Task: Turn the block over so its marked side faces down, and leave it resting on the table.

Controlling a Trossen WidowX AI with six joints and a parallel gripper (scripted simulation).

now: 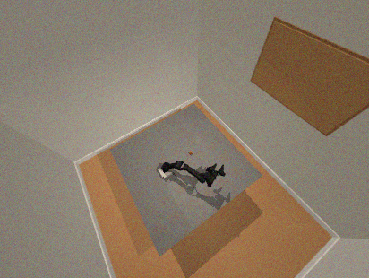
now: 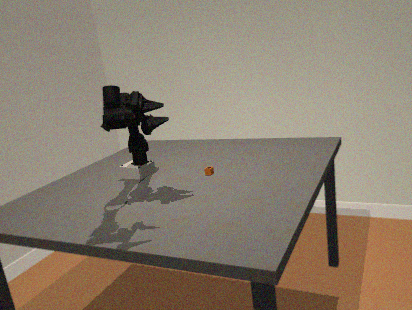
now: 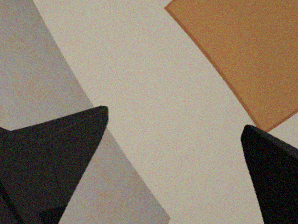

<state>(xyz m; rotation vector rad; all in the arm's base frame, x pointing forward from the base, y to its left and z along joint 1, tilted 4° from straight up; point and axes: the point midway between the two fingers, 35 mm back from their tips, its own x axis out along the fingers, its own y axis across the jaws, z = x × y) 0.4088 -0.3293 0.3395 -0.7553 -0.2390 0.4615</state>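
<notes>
A small orange block rests on the grey table. It is too small in the top and exterior views to tell surely which side is marked. My gripper is open, its two black fingers wide apart with nothing between them. It is raised high above the table, well away from the block, and its fingers point sideways rather than down. The block does not show in the wrist view.
The arm's pale base plate is on the table. The arm's shadows fall across the tabletop. A brown panel appears by the wall. An orange-brown floor surrounds the table.
</notes>
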